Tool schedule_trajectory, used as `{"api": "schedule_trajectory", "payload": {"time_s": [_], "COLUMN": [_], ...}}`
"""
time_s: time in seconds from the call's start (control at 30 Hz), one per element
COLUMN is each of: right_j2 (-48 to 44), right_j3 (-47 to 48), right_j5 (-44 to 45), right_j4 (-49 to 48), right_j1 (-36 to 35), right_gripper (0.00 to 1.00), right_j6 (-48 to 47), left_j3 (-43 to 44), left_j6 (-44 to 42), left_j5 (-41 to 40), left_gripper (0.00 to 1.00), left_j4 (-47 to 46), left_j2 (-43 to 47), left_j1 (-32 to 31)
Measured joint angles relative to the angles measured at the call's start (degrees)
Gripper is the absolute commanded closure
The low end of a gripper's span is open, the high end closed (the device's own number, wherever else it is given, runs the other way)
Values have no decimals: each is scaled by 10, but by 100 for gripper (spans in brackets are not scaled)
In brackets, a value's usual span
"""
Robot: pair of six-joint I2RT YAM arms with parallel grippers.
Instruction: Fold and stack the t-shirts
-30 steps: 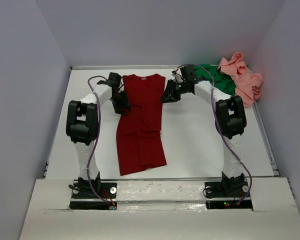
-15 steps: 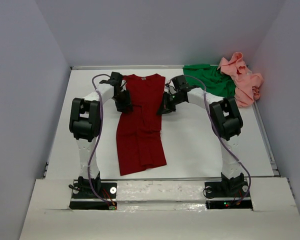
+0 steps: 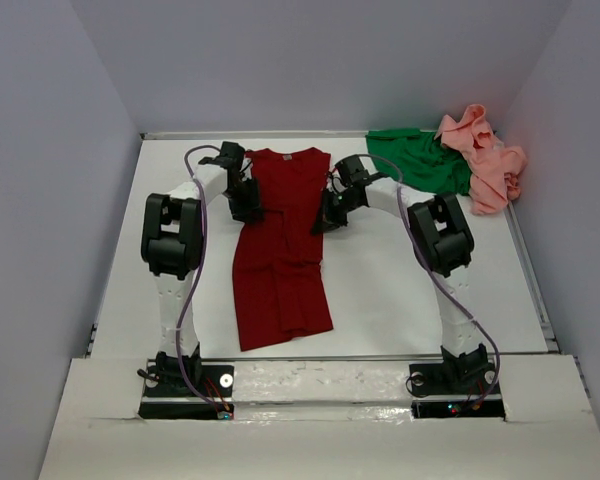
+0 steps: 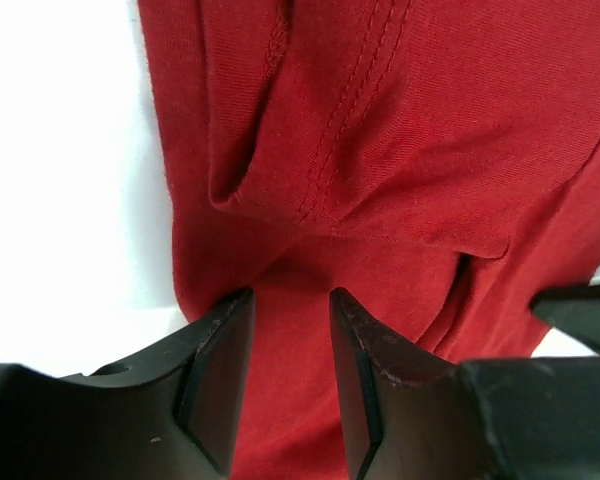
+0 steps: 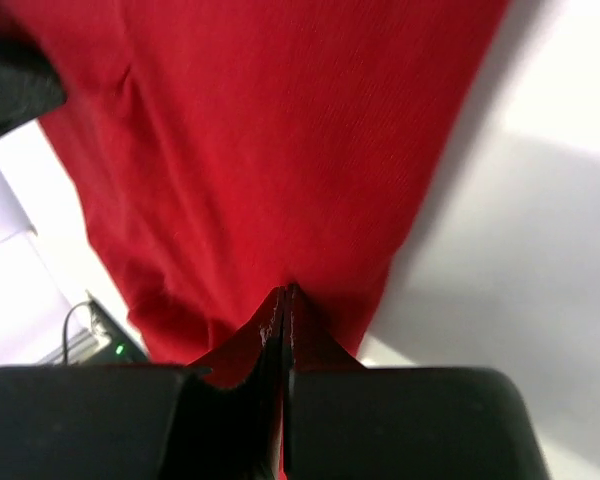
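Note:
The dark red t-shirt point(image 3: 285, 250) lies flat in the middle of the table, collar at the far end and sides folded in to a long strip. My left gripper point(image 3: 246, 208) is at its left edge, low over the cloth. In the left wrist view the gripper point(image 4: 290, 300) is open, with red cloth point(image 4: 430, 120) under and between the jaws. My right gripper point(image 3: 325, 218) is at the shirt's right edge. In the right wrist view it point(image 5: 286, 292) is shut on the red cloth point(image 5: 260, 130). The bright green t-shirt point(image 3: 420, 160) and the salmon pink t-shirt point(image 3: 485, 155) lie crumpled at the far right.
The white table point(image 3: 400, 290) has a raised rim all round and grey walls beyond it. The green and pink shirts fill the far right corner. Both arm bases stand at the near edge.
My right gripper has moved left and nearer, to the red shirt's right edge, uncovering more of the green shirt. My left arm has shifted slightly inward.

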State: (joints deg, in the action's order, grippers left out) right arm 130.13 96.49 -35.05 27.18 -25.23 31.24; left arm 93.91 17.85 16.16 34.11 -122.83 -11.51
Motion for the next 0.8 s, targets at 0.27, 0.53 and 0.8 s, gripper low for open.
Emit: {"api": "schedule_trajectory", "payload": {"time_s": [0.27, 0.53, 0.8], "right_j2": [29, 75, 123], "right_j3": [62, 150, 240], "right_j5": [49, 80, 98], "right_j4": [18, 52, 85], "right_j1": [0, 0, 12], "right_gripper": [100, 100, 100], "right_j6": [-18, -30, -34], "left_j3": [40, 141, 275], "left_j6": [0, 0, 1], "left_j5": [-11, -12, -12], "left_gripper": [51, 51, 51], "left_j4": [25, 73, 103], "left_j2": [-27, -88, -163], "left_j1": [0, 0, 0]}}
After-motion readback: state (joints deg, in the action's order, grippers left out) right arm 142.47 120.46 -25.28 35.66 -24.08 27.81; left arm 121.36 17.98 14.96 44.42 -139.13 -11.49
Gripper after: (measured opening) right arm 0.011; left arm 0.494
